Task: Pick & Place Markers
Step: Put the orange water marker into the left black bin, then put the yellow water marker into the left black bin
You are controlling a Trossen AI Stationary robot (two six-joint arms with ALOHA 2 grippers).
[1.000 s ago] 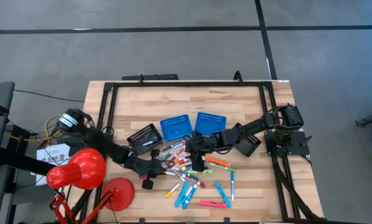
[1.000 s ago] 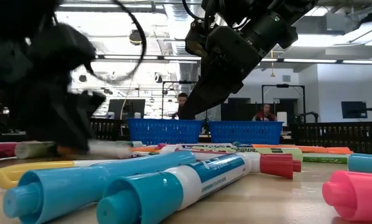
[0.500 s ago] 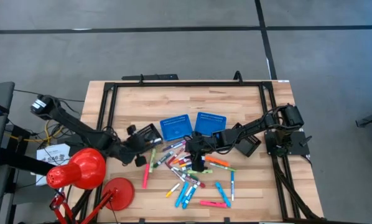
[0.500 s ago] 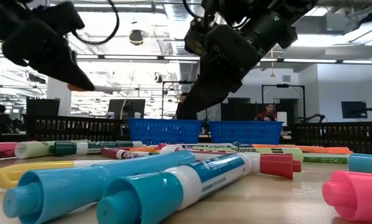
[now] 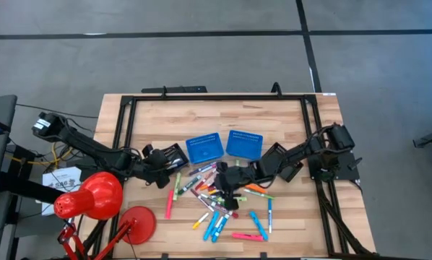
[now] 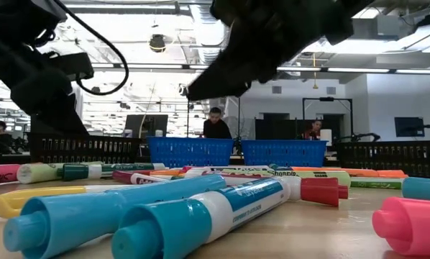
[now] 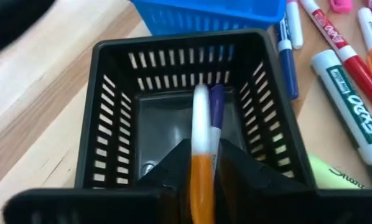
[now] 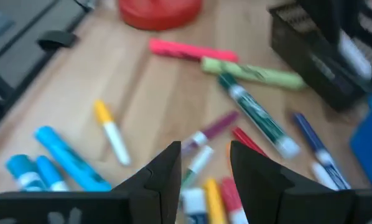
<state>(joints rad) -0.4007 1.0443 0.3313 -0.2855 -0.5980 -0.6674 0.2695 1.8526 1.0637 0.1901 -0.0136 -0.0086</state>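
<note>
Left of centre in the high view, the left gripper [image 5: 160, 160] is hanging over a black slotted tray [image 7: 173, 112], its fingers [image 7: 170, 165] pinched on an orange-and-white marker [image 7: 200, 149] that is pointing down into the tray's open top. A second marker with a purple cap [image 7: 216, 102] is lying inside the tray beside it. The tray is sitting just left of two blue perforated baskets [image 5: 204, 147], which are standing side by side on the wooden table [image 5: 201, 115].

At centre of the same view, the right gripper [image 5: 230, 182] is hovering over the markers [image 5: 219, 195] with its fingers [image 8: 167, 171] parted and nothing between them. The markers are short capped pens in pink, blue, green, orange, red and white, scattered loosely below the baskets and spreading toward the lower middle of the frame. A pink one and a pale green one are lying apart at the left edge of the scatter, and several light-blue ones are lying at its lower edge.

At lower left, a red lamp [image 5: 93, 196] is overhanging the table's corner.
</note>
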